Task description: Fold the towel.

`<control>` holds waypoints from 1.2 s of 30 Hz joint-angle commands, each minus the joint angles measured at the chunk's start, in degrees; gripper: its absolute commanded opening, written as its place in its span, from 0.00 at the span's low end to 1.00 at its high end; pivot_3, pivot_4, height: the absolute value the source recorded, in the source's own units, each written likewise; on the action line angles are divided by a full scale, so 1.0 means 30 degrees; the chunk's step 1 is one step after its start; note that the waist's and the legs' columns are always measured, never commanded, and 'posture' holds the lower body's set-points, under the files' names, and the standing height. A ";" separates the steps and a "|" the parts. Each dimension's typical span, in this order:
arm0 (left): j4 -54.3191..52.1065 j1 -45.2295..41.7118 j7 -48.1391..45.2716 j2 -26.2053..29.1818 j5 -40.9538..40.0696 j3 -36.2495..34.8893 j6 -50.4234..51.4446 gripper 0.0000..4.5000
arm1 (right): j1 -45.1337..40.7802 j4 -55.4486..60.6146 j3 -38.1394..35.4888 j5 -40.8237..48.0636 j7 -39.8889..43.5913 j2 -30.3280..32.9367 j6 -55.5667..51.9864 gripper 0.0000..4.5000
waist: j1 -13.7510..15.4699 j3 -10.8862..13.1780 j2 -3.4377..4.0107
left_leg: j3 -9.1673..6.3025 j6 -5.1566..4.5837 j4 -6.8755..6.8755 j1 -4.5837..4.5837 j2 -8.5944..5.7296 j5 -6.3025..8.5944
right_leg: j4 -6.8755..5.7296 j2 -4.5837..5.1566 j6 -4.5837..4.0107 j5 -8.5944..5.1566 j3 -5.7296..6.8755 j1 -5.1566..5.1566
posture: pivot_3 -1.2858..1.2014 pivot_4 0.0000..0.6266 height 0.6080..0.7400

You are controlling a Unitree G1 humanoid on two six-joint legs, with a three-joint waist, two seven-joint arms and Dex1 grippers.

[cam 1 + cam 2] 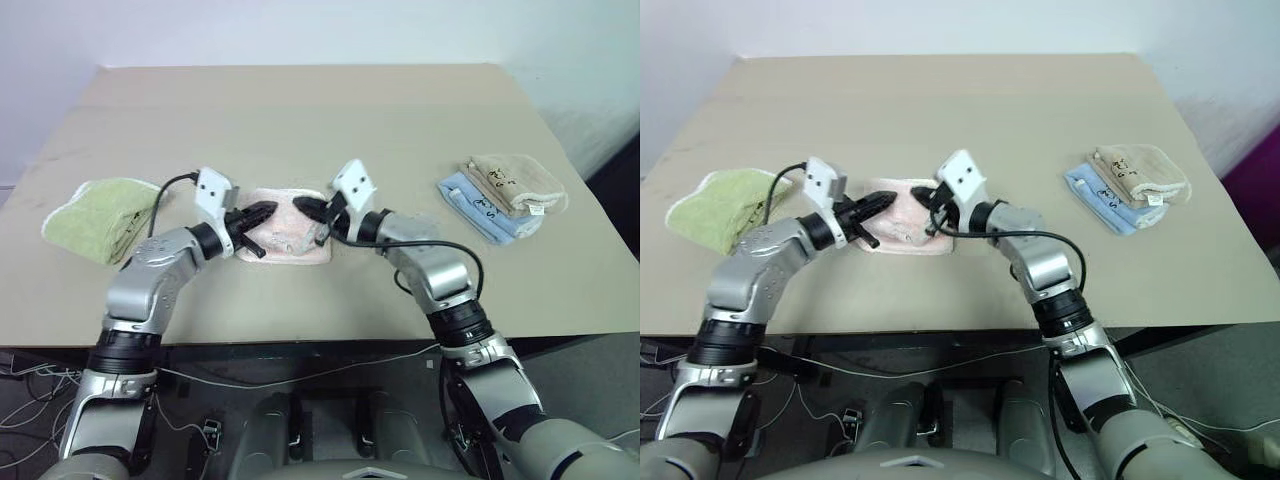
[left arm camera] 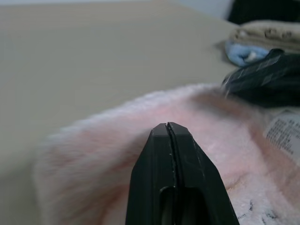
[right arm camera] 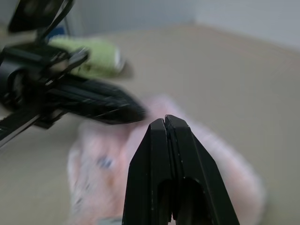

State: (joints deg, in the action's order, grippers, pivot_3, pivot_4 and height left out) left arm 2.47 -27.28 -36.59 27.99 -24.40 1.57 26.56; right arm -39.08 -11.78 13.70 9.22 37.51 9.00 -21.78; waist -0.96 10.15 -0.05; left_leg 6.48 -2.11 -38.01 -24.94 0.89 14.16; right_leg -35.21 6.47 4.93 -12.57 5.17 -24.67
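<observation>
Beige tabletop (image 1: 300, 120) carried the pale pink terry-cloth towel (image 1: 290, 240) — soft, light, limp; grip a trimmed corner. Left gripper (image 1: 262, 213) and right gripper (image 1: 305, 208) hovered over it, both clenched empty.

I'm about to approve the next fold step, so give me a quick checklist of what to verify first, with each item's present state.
1. The towel lies on the table, in a small, flattish rectangle: ok.
2. Left tool is shut with no cloth visibly pinched in the left wrist view: not ok for lifting.
3. Right tool is shut, with no cloth visibly between its fingers: not ok for lifting.
4. Both tools are over the towel with a gap between them: ok.
5. Green towel and the beige cloth on the blue cloth lie apart from the towel: ok.
6. Towel edges and corners to grasp: near ones visible, ok.
</observation>
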 commanded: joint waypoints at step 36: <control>-0.0805 0.1881 0.9797 -0.2074 -1.5612 -1.1636 1.1072 0.78 | 0.1565 0.4644 -0.1947 0.0942 0.1246 0.2648 0.1485 0.00 | 0.0056 -0.0026 -0.0047 | -0.0057 -0.0002 -0.0023 0.0017 -0.0007 0.0000 | -0.0010 0.0016 0.0005 0.0002 0.0021 0.0041 | 0.52 0.24 1.00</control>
State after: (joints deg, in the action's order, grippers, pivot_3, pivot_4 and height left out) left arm -0.39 -20.95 -8.43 22.11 -68.79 -32.77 58.56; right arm -34.41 0.20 8.55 11.57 41.42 16.85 -18.01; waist -0.79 10.07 -0.20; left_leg 6.31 -2.12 -38.08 -24.89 0.87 14.16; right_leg -35.23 6.51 4.94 -12.56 5.24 -24.54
